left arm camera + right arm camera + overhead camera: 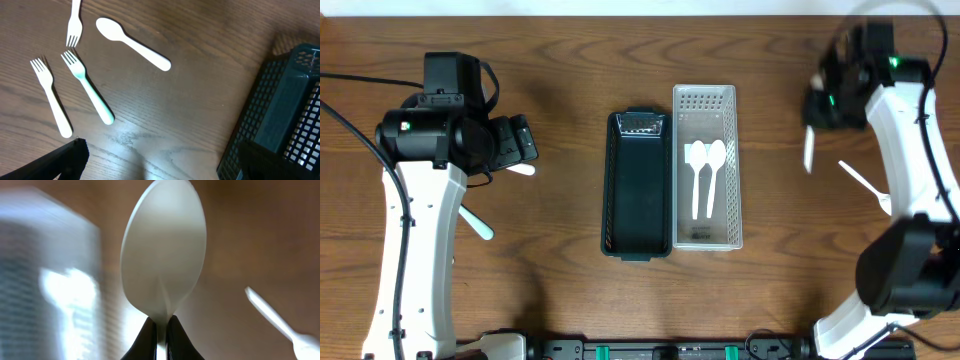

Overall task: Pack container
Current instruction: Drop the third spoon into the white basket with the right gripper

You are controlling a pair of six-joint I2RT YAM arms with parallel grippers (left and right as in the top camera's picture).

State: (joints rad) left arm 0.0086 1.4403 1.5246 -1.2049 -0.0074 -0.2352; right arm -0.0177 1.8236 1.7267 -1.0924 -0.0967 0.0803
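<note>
Though small overhead, spoon point(162, 250) fills wrist view, right hand point(161, 324) pinching

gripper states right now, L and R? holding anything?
Left gripper: open, nothing between its fingers.
Right gripper: closed on the handle of a white spoon.

Overhead: we look straight down from well above on the whole table point(570, 60). Left wrist: we look down, closer, on forks point(52, 100) and the dark basket point(280, 115), which overhead shares. Right wrist: nearest; a spoon point(162, 255) fills our view.
</note>
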